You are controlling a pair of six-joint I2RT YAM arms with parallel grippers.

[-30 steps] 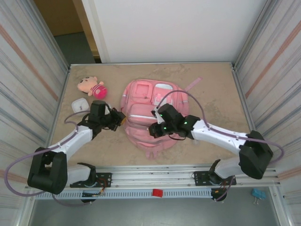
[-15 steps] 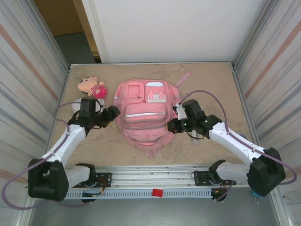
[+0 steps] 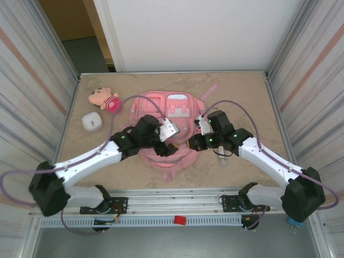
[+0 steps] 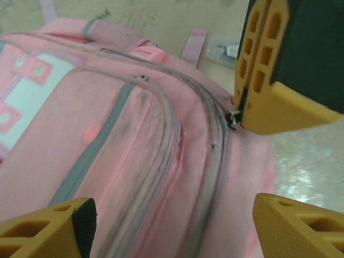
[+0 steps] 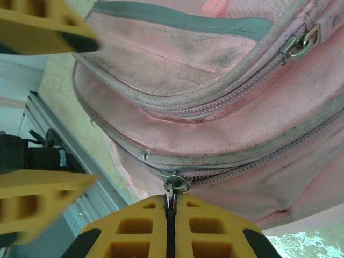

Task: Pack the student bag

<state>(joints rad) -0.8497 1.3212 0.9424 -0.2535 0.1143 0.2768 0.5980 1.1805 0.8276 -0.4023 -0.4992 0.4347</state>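
The student bag (image 3: 153,110) lies flat in the middle of the table, a big pink backpack with grey zips and a white front pocket. My left gripper (image 3: 167,150) hovers over its lower front, open, fingertips wide apart either side of the fabric (image 4: 174,231) with nothing between them. My right gripper (image 3: 192,143) is at the bag's lower right edge, shut on the metal zipper pull (image 5: 176,185) of the main zip. That pull (image 4: 232,118) also shows under the right fingers (image 4: 279,70) in the left wrist view.
A small plush doll (image 3: 105,99) and a white case (image 3: 92,121) lie on the table left of the bag. A pink strap (image 3: 210,90) trails off at the bag's back right. Striped panels close both sides, with a rail along the near edge.
My left gripper let go and opened, then swung from the bag's left side across onto its lower front. The right gripper drew back rightwards a second ago and then held, still shut. The bag settled flat.
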